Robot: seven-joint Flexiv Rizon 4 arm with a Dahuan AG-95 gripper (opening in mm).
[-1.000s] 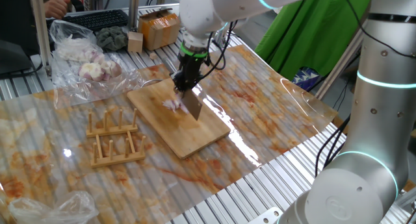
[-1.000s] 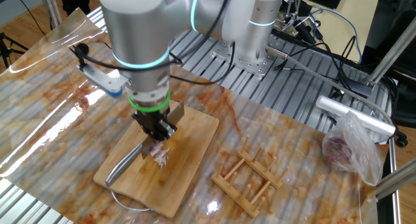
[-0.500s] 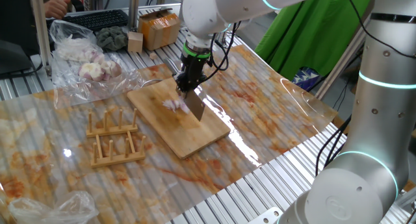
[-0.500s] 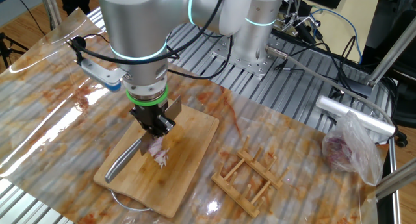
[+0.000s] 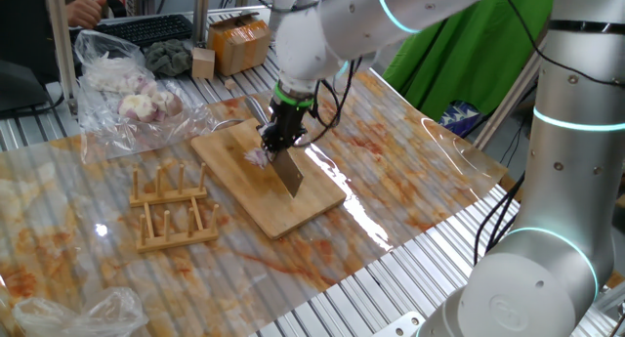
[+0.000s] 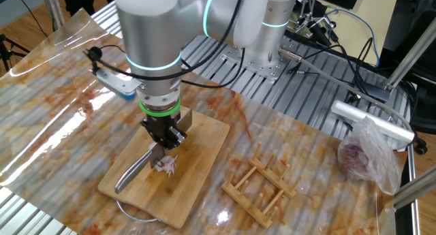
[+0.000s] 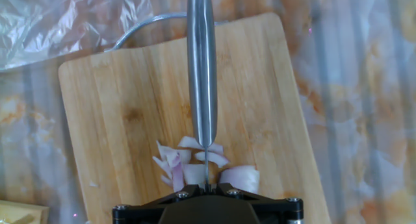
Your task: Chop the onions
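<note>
Gripper [image 5: 277,142] clamped on knife [image 5: 288,169], blade down at onions [image 5: 258,157] on wooden board [image 5: 266,195]; stained plastic-covered table [image 5: 391,151], green cloth behind. Other fixed view: onions [image 6: 165,165] mid-board under gripper [image 6: 163,138], wooden rack [image 6: 262,182] alongside. Hand view: knife [image 7: 202,74] edge-on, splitting onions [image 7: 198,169].

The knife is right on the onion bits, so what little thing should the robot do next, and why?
Probably press the knife a bit farther down, until it reaches the wooden board. The gripper is shut on the knife, and its blade sits in the middle of the onions, with pieces on both sides. Some chunks look big, so the cut may not be finished.
</note>
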